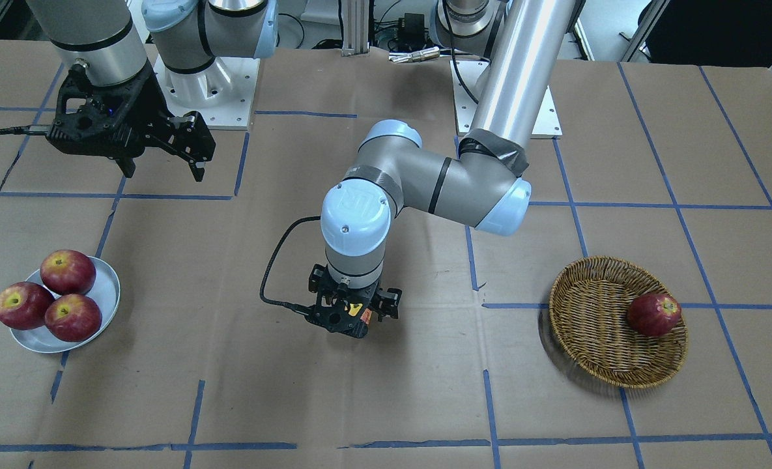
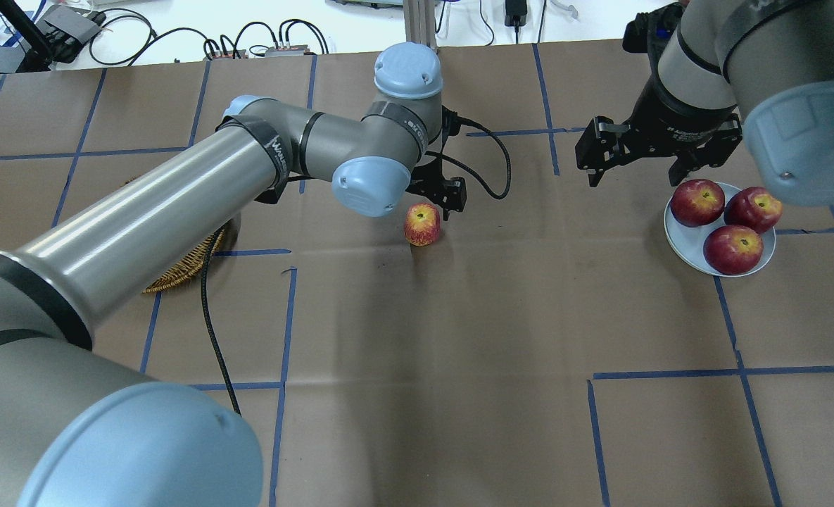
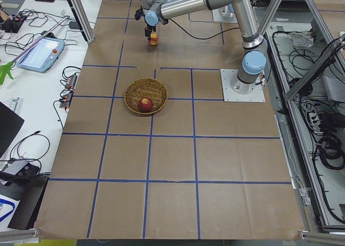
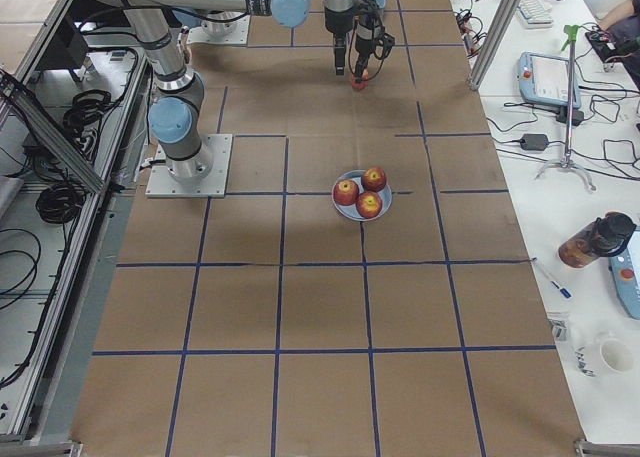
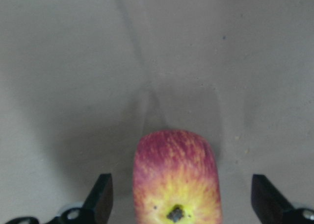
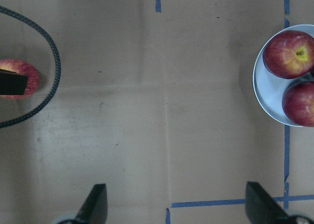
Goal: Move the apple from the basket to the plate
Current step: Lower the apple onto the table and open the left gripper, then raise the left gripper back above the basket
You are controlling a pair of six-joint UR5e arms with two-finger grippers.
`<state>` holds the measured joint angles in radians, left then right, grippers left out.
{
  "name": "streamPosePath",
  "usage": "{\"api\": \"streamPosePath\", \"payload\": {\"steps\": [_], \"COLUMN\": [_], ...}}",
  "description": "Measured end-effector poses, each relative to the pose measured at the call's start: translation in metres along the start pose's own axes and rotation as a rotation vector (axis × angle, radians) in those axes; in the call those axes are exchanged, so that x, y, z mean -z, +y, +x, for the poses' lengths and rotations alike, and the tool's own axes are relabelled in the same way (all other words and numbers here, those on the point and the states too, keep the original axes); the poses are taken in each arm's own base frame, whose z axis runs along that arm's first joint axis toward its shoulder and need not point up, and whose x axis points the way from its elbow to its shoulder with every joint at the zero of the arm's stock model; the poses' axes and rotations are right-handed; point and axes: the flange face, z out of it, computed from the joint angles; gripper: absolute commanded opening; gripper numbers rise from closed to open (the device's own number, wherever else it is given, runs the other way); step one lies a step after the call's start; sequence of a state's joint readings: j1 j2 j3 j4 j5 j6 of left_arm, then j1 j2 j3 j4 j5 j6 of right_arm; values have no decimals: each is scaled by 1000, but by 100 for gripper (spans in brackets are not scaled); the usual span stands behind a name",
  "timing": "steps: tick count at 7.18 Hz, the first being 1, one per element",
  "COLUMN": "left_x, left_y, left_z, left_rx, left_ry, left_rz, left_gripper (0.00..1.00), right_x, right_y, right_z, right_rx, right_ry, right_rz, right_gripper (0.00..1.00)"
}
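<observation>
Three dark-red apples (image 1: 60, 306) are already seated on the pale blue-grey plate (image 1: 107, 286), and one dark-red apple (image 1: 653, 314) is left in the wicker basket (image 1: 594, 339). The lighter apple with the yellow blush (image 2: 422, 224) is found in neither. It appears to be resting on the brown paper table cover (image 2: 459, 352) near the middle of the table, between basket and plate. It is straddled by the left gripper (image 5: 181, 197), whose fingers (image 5: 100, 197) are spread wide on either side with clear gaps, so nothing is gripped. This midway spot is judged to be a relay point, since the plate lies on the right arm's side. The right gripper (image 1: 163, 168) is held above the table near the plate, its fingers parted and empty, presumably so that the apple can be collected once the left arm is cleared. The transfer is judged roughly half done.
</observation>
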<state>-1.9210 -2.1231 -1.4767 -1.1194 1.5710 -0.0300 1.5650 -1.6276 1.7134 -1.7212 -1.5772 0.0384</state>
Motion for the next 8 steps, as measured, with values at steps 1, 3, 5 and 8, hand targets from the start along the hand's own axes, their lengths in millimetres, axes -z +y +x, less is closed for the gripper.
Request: {"api": "streamPosePath", "payload": {"steps": [1,3,5,8], "left_x": [41,127,208,246], "left_y": [10,53,115,159], "left_z": [-22,-86,-146,-171], "left_rx": [10,18,78,14], "left_ry": [-1,3,9,9], "left_rz": [1,-36,-59,-32], "left_gripper": [99,99,99,99], "right_x": [0,0,1,10], "right_y": [0,0,0,-8], "right_z": [0,-1,-2,-14], "right_rx": [1,5,8,1], "right_ry": [0,2,3,1], "right_rz": [0,0,5,30], "right_gripper": [100,100,100,100]}}
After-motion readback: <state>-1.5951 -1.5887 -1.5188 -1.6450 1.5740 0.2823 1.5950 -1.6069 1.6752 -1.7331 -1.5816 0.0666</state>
